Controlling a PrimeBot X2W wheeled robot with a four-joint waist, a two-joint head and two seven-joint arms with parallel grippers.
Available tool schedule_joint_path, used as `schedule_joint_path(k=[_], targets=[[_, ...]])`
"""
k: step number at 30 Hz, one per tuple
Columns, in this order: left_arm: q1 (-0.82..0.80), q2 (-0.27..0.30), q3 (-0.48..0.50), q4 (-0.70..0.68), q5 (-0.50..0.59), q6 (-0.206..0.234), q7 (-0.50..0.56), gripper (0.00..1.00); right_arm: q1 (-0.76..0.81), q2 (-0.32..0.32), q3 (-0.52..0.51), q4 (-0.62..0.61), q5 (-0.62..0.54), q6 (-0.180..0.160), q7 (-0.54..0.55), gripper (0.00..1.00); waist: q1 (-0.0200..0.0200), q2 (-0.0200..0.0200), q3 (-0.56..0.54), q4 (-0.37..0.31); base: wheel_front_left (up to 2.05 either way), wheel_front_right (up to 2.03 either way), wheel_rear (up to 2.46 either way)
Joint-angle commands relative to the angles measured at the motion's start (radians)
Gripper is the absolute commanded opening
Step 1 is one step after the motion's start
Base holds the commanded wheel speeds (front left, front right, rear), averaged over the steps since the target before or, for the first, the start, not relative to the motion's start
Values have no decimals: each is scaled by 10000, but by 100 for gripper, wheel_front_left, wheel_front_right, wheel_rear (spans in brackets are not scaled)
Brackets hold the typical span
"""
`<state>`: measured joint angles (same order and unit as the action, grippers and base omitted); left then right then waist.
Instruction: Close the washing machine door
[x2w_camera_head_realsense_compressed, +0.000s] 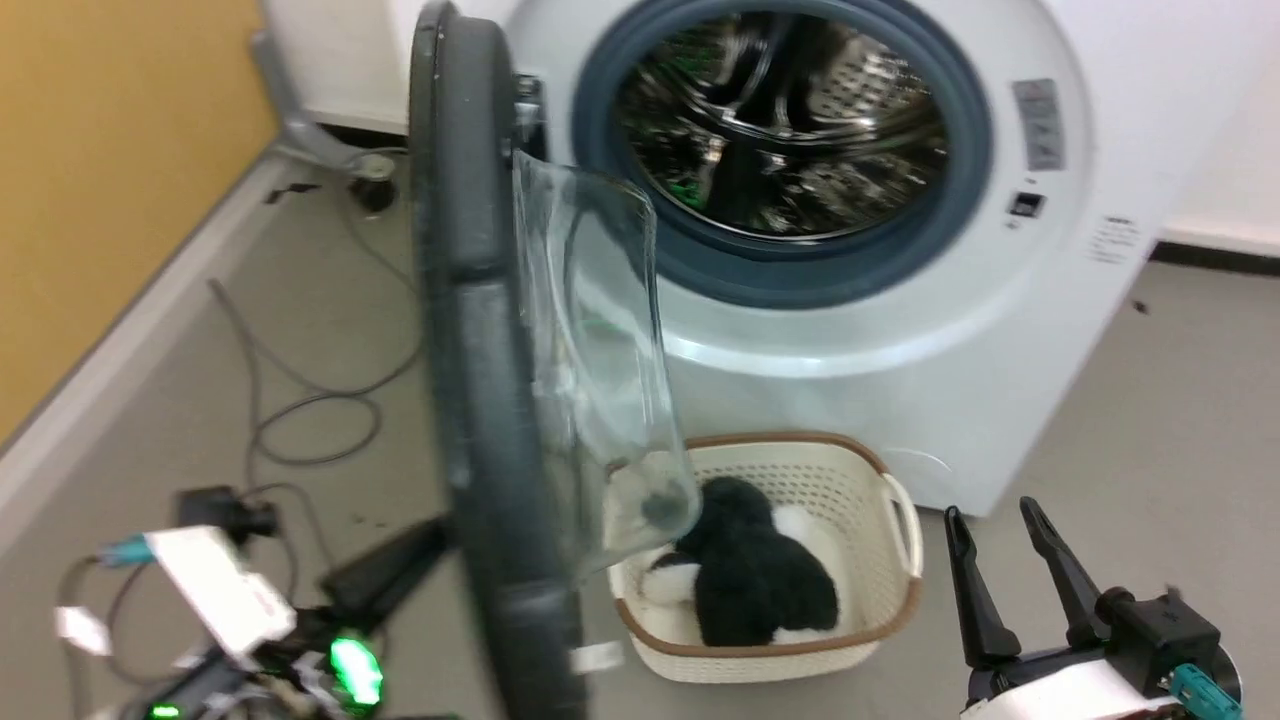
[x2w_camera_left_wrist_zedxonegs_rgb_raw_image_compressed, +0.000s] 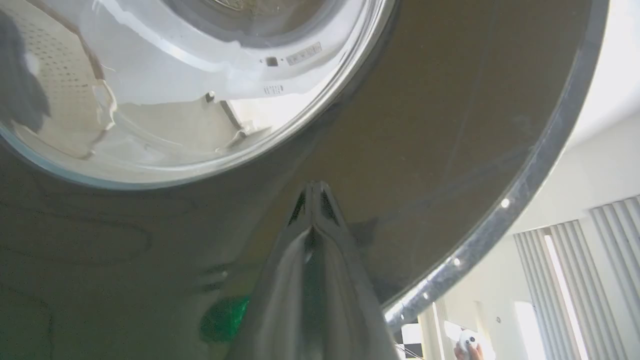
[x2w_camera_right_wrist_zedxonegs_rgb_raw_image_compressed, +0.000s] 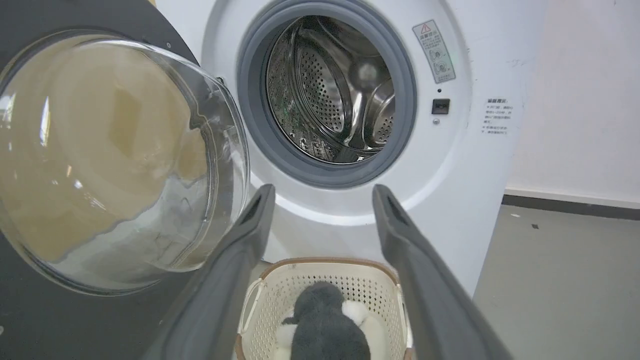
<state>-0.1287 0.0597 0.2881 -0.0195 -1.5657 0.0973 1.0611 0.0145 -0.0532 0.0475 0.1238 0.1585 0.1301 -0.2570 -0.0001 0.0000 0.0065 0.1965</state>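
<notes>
The washing machine door (x2w_camera_head_realsense_compressed: 470, 330) stands wide open and shows edge-on in the head view, its clear glass bowl (x2w_camera_head_realsense_compressed: 600, 350) bulging to the right. Behind it the white washing machine (x2w_camera_head_realsense_compressed: 900, 330) shows its grey seal and steel drum (x2w_camera_head_realsense_compressed: 780, 120). My left gripper (x2w_camera_left_wrist_zedxonegs_rgb_raw_image_compressed: 312, 187) is shut, its tips against the door's glossy outside (x2w_camera_left_wrist_zedxonegs_rgb_raw_image_compressed: 450, 125); in the head view its dark fingers (x2w_camera_head_realsense_compressed: 400, 560) reach the door from the left. My right gripper (x2w_camera_head_realsense_compressed: 990, 512) is open at the lower right, apart from the door. From the right wrist, the right gripper (x2w_camera_right_wrist_zedxonegs_rgb_raw_image_compressed: 324, 189) points at the drum (x2w_camera_right_wrist_zedxonegs_rgb_raw_image_compressed: 330, 95).
A cream basket (x2w_camera_head_realsense_compressed: 860, 470) holding a black and white plush toy (x2w_camera_head_realsense_compressed: 750, 580) sits on the floor in front of the washer, right of the door. Cables (x2w_camera_head_realsense_compressed: 300, 420) lie on the grey floor to the left. A yellow wall (x2w_camera_head_realsense_compressed: 100, 150) runs along the left.
</notes>
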Motion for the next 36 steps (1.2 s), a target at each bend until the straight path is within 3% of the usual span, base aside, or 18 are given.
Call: schedule_joint_path(k=[1, 9, 17, 27, 36], targets=[[246, -89, -585, -155, -404, 22, -276, 0, -9, 29, -13, -44, 3, 6, -45, 100, 1, 0, 213, -524, 0, 0, 0], [107, -93, -2801, 195, -1683, -418, -2913, 0, -229, 29, -47, -187, -35, 6, -46, 100, 1, 0, 816, -1897, 0, 0, 0], [-1415, -94, -4350, 1666, -2055, -1387, -5562, 0, -457, 29, -44, -287, 23, 6, -46, 100, 1, 0, 1494, -3335, 0, 0, 0], [-3627, -94, -5395, 3428, -1655, -1981, -8485, 0, -596, 30, 31, -348, 270, 6, -47, 100, 1, 0, 2040, -4611, 0, 0, 0], [-5890, -95, -6022, 5362, -1838, -2161, -10923, 0, -723, 30, 205, -385, 389, 6, -47, 100, 1, 0, 2282, -5080, 0, 0, 0]])
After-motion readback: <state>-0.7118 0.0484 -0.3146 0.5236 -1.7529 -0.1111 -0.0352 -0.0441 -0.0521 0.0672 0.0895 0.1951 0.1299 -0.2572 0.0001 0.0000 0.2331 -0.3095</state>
